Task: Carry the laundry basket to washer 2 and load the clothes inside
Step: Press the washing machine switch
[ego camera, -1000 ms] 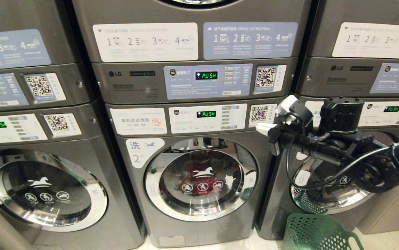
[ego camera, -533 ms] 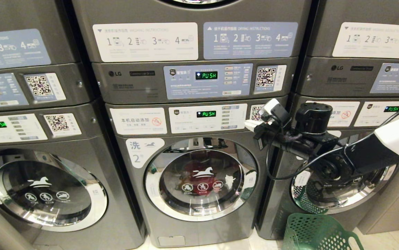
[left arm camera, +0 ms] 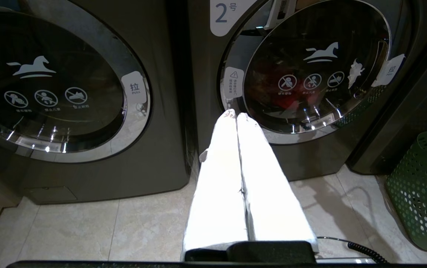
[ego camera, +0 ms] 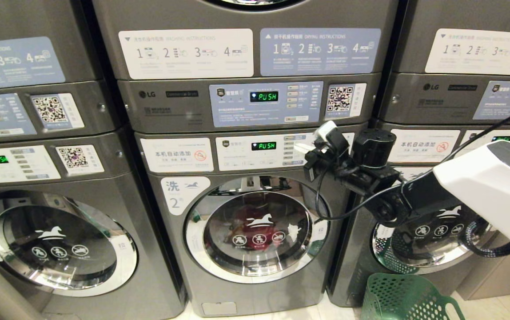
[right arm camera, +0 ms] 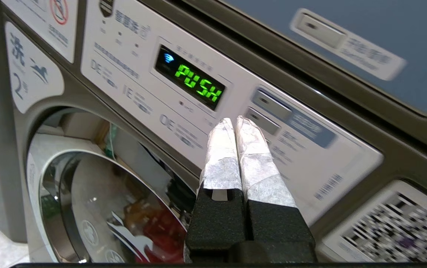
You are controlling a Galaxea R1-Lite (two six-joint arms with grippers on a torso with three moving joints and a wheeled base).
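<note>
- The left tool (left arm camera: 236, 116) hangs low in front of washer 2 (ego camera: 255, 222), its 2 white fingers (left arm camera: 221, 178) pressed together and holding nothing, tips pointing at the lower left rim of the round door (left arm camera: 310, 70).
- Washer 2 is a dark grey, smooth-fronted machine with a chrome-ringed glass door, which looks shut; a white label (ego camera: 183, 193) with a horse and the numeral 2 sits at the door's upper left.
- The clothes (right arm camera: 154, 230) lie inside the drum behind the glass: soft folds of red with some yellow-orange.
- The control panel (ego camera: 266, 151) above the door is flat and white, with a green "PUSH" display (right arm camera: 198, 85) and small grey buttons (right arm camera: 262, 121).
- The right tool (right arm camera: 234, 121) is raised at that panel, its 2 tape-wrapped fingers (right arm camera: 219, 156) closed against each other and empty, tips just at the grey buttons beside the display; whether they touch cannot be told.
- The laundry basket (ego camera: 408, 298) stands on the pale tiled floor (left arm camera: 87, 227) right of washer 2, well below the right tool: green flexible plastic, walls dotted with round holes.
</note>
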